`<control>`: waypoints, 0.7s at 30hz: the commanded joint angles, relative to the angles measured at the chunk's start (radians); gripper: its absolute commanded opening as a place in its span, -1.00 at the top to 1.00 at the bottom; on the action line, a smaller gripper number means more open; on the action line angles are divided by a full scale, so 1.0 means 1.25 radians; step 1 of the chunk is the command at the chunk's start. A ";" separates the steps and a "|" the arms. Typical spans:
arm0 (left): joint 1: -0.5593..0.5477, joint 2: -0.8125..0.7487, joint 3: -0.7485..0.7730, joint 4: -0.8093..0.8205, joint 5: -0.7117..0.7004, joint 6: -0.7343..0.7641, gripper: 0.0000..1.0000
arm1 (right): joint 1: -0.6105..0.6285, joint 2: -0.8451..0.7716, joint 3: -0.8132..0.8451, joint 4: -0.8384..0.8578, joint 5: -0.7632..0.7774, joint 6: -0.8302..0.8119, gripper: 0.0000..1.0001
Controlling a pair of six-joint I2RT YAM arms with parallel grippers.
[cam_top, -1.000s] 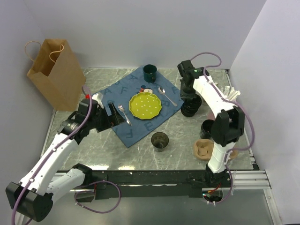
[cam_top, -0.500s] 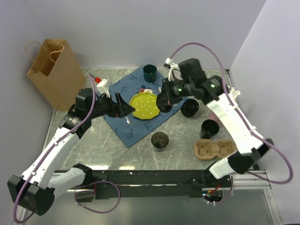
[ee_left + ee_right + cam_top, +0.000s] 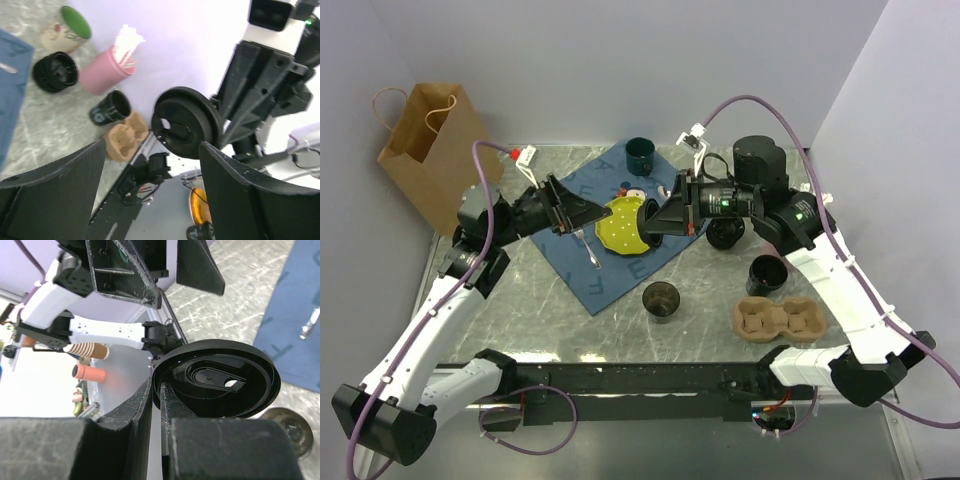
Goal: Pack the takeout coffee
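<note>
At right wrist: pinched lid (image 3: 220,382)

Left claw (image 3: 590,214) and right claw (image 3: 655,218) nose to nose above plate (image 3: 618,234); lid (image 3: 215,377) blocks gap; front-left surface (image 3: 510,310) passable.

This is a robot test cell in a lab, dressed as a café table. Plain pale walls (image 3: 620,60) box in a marble-look surface (image 3: 700,335). The cabled left arm (image 3: 425,335) and right arm (image 3: 840,290) are bolted to a metal rail (image 3: 650,378) at six o'clock, and a paper bag (image 3: 435,155) stands at ten o'clock.
</note>
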 commanded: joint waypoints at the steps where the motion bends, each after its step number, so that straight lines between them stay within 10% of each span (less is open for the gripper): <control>1: 0.000 -0.011 0.008 0.094 0.060 -0.071 -0.61 | -0.003 -0.007 0.004 0.095 -0.037 0.033 0.76; 12: 0.002 -0.047 -0.033 0.062 0.031 0.021 -0.56 | -0.003 -0.047 -0.056 0.209 -0.090 0.119 0.76; 21: -0.003 -0.025 -0.102 0.227 0.064 -0.142 -0.40 | -0.003 -0.065 -0.083 0.305 -0.105 0.181 0.76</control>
